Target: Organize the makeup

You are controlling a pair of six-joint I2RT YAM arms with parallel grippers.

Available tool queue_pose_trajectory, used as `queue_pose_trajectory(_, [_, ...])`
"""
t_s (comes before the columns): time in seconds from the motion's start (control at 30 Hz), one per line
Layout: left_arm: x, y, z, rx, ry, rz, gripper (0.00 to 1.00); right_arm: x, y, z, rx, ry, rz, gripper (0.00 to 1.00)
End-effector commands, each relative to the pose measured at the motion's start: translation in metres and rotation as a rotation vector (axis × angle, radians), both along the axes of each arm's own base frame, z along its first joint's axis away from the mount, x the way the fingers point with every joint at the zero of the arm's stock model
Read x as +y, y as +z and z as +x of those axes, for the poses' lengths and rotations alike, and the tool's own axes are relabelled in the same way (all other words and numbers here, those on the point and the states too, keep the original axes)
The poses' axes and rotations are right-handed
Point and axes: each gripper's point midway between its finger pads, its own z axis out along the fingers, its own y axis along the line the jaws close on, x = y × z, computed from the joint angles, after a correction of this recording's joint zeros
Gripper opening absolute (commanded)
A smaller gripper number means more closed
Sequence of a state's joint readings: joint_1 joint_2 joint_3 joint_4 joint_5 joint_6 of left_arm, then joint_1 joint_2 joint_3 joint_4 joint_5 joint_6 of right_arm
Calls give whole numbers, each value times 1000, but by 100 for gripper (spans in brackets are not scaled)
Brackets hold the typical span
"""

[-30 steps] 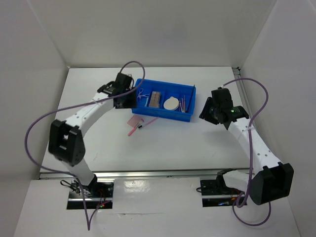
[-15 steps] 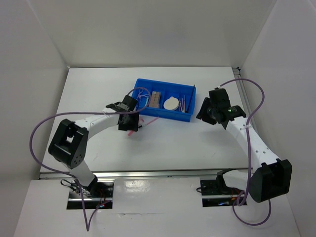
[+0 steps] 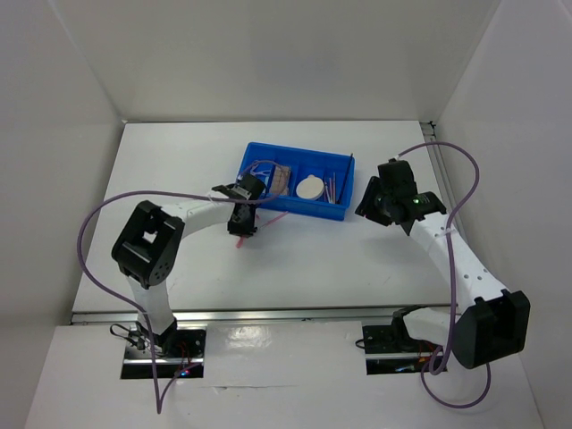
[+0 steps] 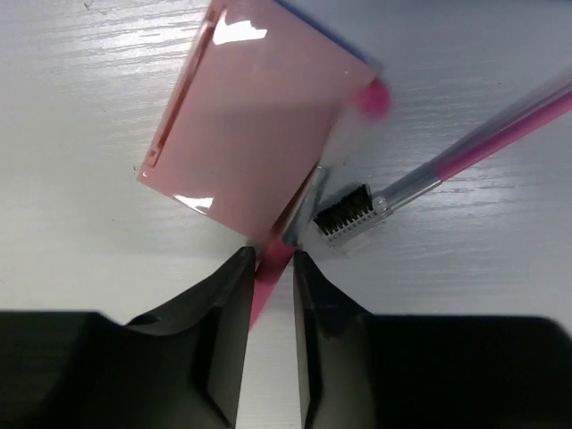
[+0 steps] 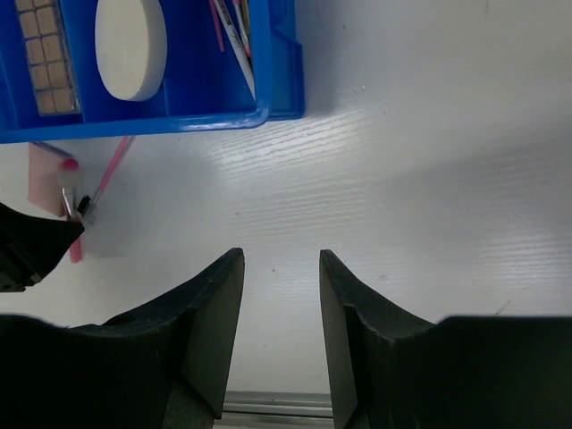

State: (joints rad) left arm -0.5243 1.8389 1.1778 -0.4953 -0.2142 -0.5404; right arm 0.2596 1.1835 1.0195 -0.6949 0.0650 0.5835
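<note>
- The left gripper (image 4: 269, 257) is low over the worktop (image 3: 357, 259), just in front of the blue tray (image 3: 304, 211). Its fingers are drawn to a narrow gap, and a pink stick (image 4: 264, 290) sits between them, touching both.
- The stick runs away from the fingers and goes along the right edge of the pink square pad (image 4: 255, 125), which lies flat on the worktop and leaves the further part in view.
- A small brush (image 4: 344, 217) with dark bristles lies just beside the near corner of the pad. Its clear and pink handle points away to the right, toward the tray.
- The right gripper (image 5: 280, 257) hangs above bare worktop to the right of the tray, well apart from the pad. Its fingers stand wide and hold nothing.
- Inside the tray (seen best from the right wrist), each thing has its own compartment:
  - the brown-pink palette (image 5: 45, 49) lies towards the left;
  - the cream round puff (image 5: 130, 45) is in the middle;
  - a few thin sticks (image 5: 234, 49) are at the right end.
- Pad, brush and held stick are all outside the tray — on the worktop at its front left corner.
</note>
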Motion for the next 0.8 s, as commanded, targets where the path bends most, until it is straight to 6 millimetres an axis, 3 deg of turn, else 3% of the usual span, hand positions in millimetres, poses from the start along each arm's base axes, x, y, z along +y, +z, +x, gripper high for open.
queue_pose_trajectory(0.0, [0,-14,-14,54,4,63,33,1,9,0,-39,-6,3,47])
queue_pose_trajectory(0.13, [2,-2,-22,42,5,64,17,0,12,-1,-48,-6,6,47])
queue_pose_trajectory(0.3, [-2,30,-28,6,-30,0,0,0,8,-2,-39,-6,3,47])
queue_pose_trajectory(0.5, [-16,86,-32,-67,-132,-111,0,2,10,-1,-45,-6,18,47])
queue_pose_trajectory(0.63, [-46,135,-21,-139,-207,-259,0,2,10,-1,-45,-6,18,47])
queue_pose_trajectory(0.77, [-99,168,-3,-173,-317,-478,0,-1,14,-6,-60,-22,21,47])
